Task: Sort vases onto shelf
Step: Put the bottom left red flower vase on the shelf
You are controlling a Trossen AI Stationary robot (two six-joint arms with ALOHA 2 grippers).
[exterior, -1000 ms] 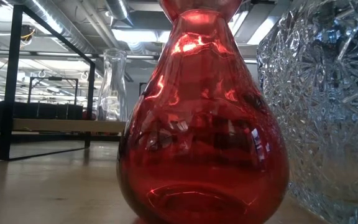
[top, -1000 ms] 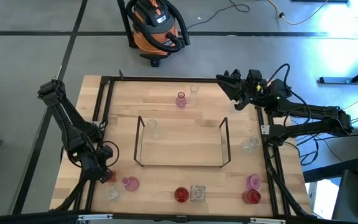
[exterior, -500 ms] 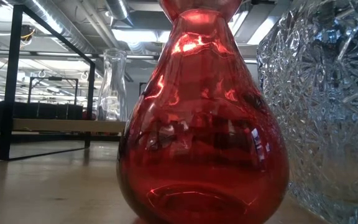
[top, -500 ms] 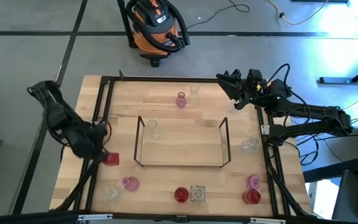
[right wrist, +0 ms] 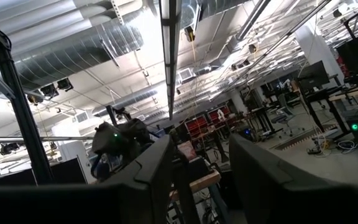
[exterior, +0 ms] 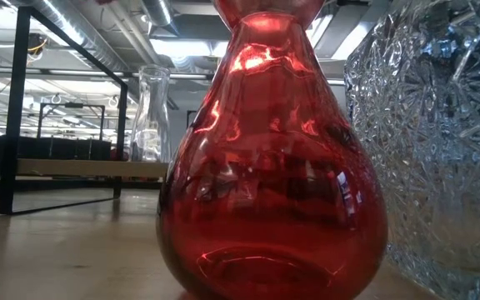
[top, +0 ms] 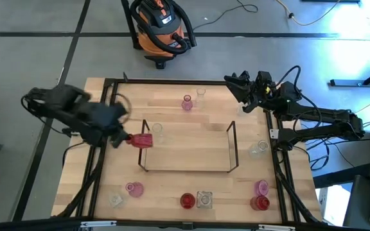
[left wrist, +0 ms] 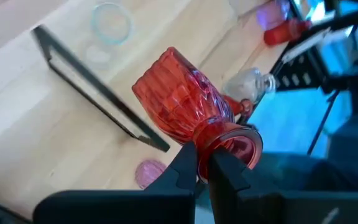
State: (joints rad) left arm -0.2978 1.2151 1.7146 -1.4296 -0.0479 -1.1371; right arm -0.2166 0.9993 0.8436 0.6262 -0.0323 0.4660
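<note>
Left gripper clamped on a red ribbed vase — its fingers pinch the narrow neck at the flared open mouth. The vase lies tilted on its side in the grip, off the table, over the shelf at that rack's 9 o'clock end. Its body is faceted translucent red glass, widening from the neck to the base; the mouth is a round red open rim.

Right gripper waits at the table's 1 o'clock corner, fingers parted, nothing between them.

Shelf: thin dark wire rectangle with upright end frames, centre of the wooden table. 1 clear vase stands at its 10 o'clock corner.

Other vases on the table:
- pink vase and a clear one just beside it, 12 o'clock of the shelf
- clear jar at 3 o'clock
- pink vase and red vase at 5 o'clock, nearly touching
- red bulb vase beside a cut-glass jar at 6 o'clock
- pink vase and clear vase at 7 o'clock

Low view: the red bulb vase fills the frame — glossy and smooth, with the cut-glass jar just beside it.
</note>
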